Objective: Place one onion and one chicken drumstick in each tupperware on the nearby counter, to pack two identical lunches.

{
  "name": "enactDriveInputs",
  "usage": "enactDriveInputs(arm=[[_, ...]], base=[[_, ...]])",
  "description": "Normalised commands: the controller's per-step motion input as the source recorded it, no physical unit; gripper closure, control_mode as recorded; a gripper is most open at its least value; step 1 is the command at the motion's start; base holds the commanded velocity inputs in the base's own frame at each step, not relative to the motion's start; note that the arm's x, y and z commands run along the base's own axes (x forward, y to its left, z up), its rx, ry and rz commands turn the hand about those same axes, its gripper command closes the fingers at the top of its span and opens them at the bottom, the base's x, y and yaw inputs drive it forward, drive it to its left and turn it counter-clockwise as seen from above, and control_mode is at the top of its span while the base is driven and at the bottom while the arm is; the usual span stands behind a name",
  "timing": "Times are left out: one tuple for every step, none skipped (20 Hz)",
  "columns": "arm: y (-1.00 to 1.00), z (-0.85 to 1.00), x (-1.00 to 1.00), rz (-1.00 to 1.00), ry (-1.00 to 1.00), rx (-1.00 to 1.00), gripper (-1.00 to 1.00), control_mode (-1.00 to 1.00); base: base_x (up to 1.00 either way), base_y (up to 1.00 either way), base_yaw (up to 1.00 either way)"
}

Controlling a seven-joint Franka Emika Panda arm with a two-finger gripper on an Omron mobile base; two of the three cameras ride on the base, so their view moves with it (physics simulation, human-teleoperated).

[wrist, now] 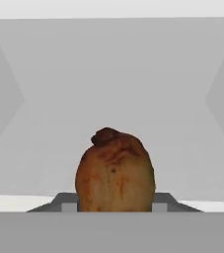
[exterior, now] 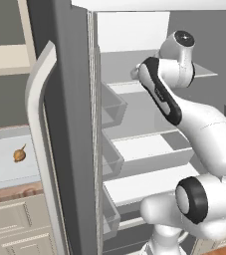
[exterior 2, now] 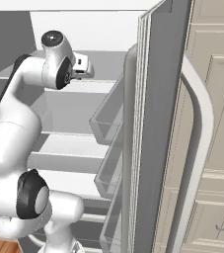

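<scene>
- My claw point(wrist: 114, 207) is inside the fridge point(exterior: 134, 35), and a browned drumstick point(wrist: 115, 170) sits right between my fingertips point(wrist: 69, 205).
- A tip shows at each side of the drumstick's base, hard against it; I cannot tell whether they are truly clamped on it or just closing in.
- Past the drumstick the fridge's grey back wall stands well clear, and the side walls angle in on both sides with open room between them.
- From the left base view my arm point(exterior: 204, 134) reaches over the shelves point(exterior: 149, 144); the wrist sits near the upper shelf's front edge.
- The left door point(exterior: 69, 124) is swung open just beside my arm, its bins point(exterior: 112, 107) jutting toward the shelves.
- From the right base view the right door point(exterior 2: 158, 123) also stands open, its bins point(exterior 2: 106, 121) near my forearm point(exterior 2: 15, 123), so the gap is narrow.
- Beyond the left door, a pale tub point(exterior: 5, 162) rests on the tabletop point(exterior: 10, 191) with an onion point(exterior: 19, 154) in it.
</scene>
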Motion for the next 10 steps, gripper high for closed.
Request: enactDriveInputs(arm=[[0.0, 0.28, -1.0, 0.0, 0.03, 0.0, 1.0, -1.0], [0.0, 0.26, -1.0, 0.0, 0.04, 0.0, 1.0, -1.0], [0.0, 0.25, -1.0, 0.0, 0.04, 0.0, 1.0, -1.0], [0.0, 0.22, -1.0, 0.0, 0.04, 0.0, 1.0, -1.0], [0.0, 0.17, -1.0, 0.0, 0.03, 0.0, 1.0, -1.0], [0.0, 0.15, -1.0, 0.0, 0.02, 0.0, 1.0, -1.0], [0.0, 0.13, -1.0, 0.0, 0.0, 0.0, 1.0, -1.0], [-0.06, 0.04, -1.0, 0.0, 0.0, 0.0, 1.0, -1.0], [-0.15, 0.0, -1.0, 0.0, 0.0, 0.0, 1.0, -1.0], [-0.15, 0.0, -1.0, 0.0, 0.0, 0.0, 1.0, -1.0]], base=[[0.0, 0.0, 0.0], [0.0, 0.0, 0.0], [0.0, 0.0, 0.0], [0.0, 0.0, 0.0], [0.0, 0.0, 0.0], [0.0, 0.0, 0.0], [0.0, 0.0, 0.0], [0.0, 0.0, 0.0], [0.0, 0.0, 0.0], [0.0, 0.0, 0.0]])
